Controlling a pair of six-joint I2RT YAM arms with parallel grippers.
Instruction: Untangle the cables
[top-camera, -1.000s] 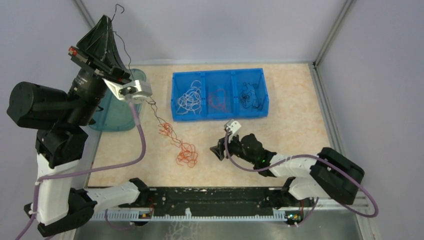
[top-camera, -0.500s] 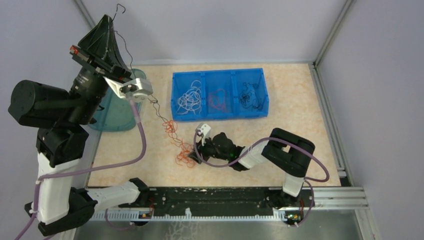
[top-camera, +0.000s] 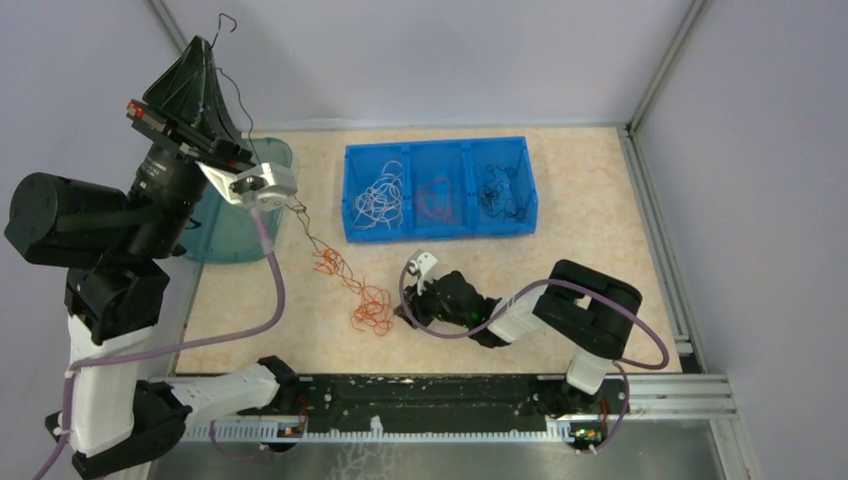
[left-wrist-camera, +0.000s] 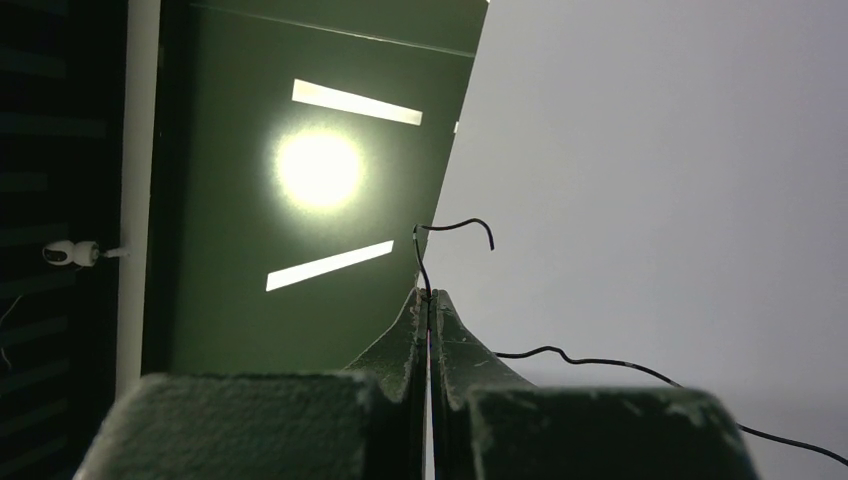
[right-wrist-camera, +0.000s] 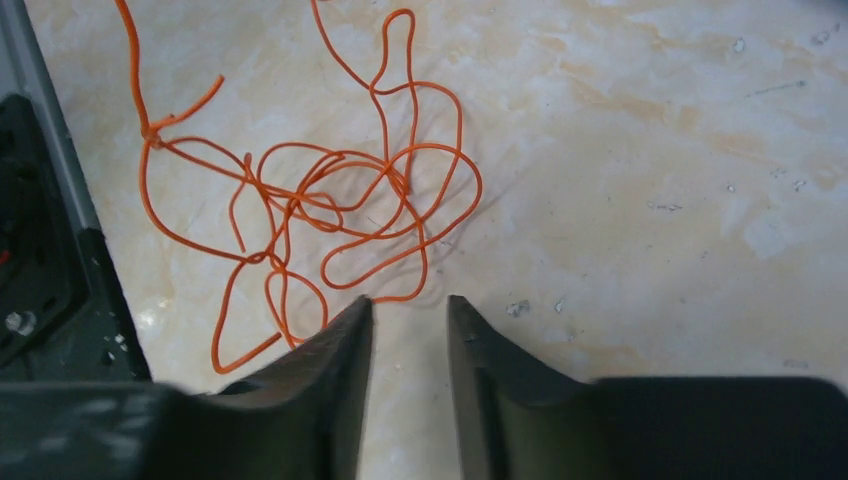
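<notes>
Left pincer (left-wrist-camera: 428, 300) high, clamped; right pincer (right-wrist-camera: 408, 305) low, ajar.

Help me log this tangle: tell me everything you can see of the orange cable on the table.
The orange cable is a very thin, flexible wire, bunched into loose overlapping loops lying flat on the beige table. From the clump a strand trails toward the black cable pinched in the shut fingers of the left gripper. The right gripper sits just short of its nearest loop, fingers slightly apart, holding nothing.
</notes>
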